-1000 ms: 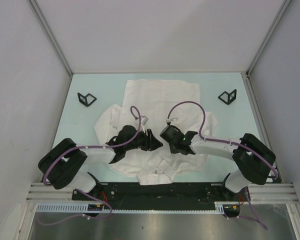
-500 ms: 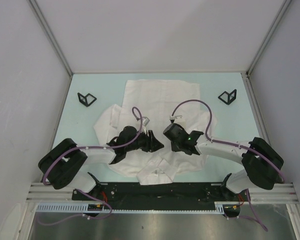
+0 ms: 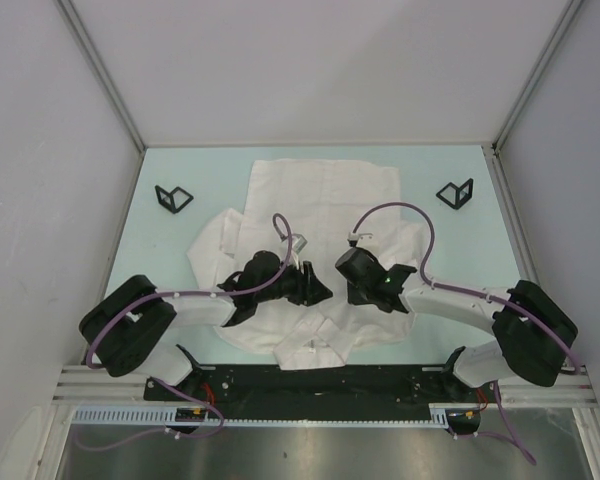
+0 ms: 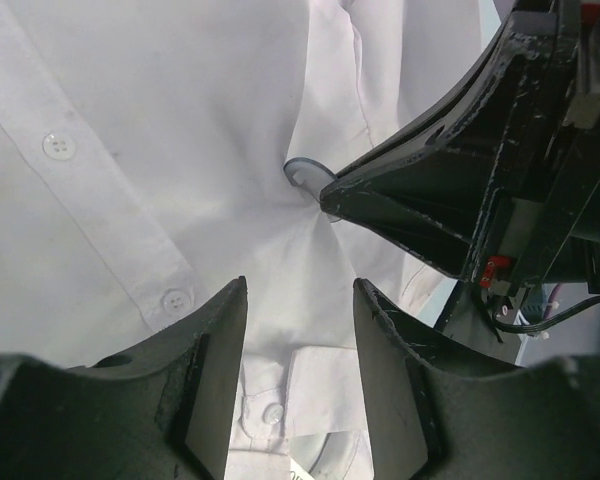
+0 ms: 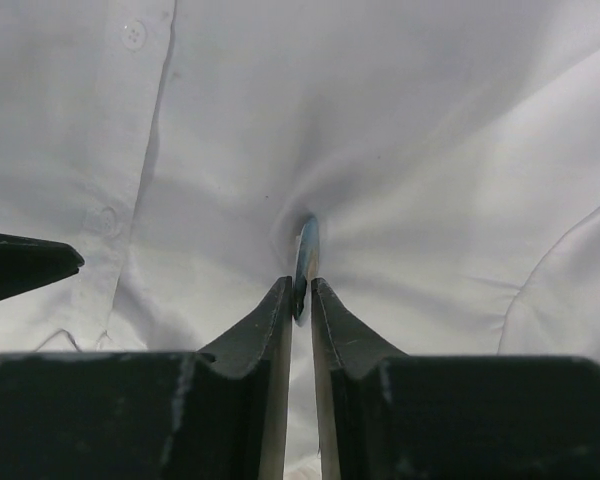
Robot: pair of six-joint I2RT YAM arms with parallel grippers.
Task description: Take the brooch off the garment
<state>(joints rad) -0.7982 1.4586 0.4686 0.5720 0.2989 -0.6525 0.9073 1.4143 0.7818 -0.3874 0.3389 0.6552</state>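
Note:
The white shirt [image 3: 325, 195] lies spread on the table, its button placket showing in the left wrist view [image 4: 100, 200] and the right wrist view [image 5: 430, 140]. The brooch [image 5: 306, 262], a thin bluish disc seen edge-on, is pinned in the fabric, which puckers around it; it also shows in the left wrist view [image 4: 305, 172]. My right gripper [image 5: 301, 290] is shut on the brooch's edge; it sits mid-shirt in the top view [image 3: 345, 285]. My left gripper [image 4: 298, 300] is open over the shirt just left of the brooch, also seen from above [image 3: 318, 290].
Two small black brackets stand on the pale green table, one at the far left [image 3: 173, 197] and one at the far right [image 3: 456, 192]. Grey walls close in the table on three sides. A shirt collar with a button [image 4: 275, 410] lies between my left fingers.
My right gripper has turned slightly and closed further on the brooch. My left gripper has slid right, closer to the right gripper.

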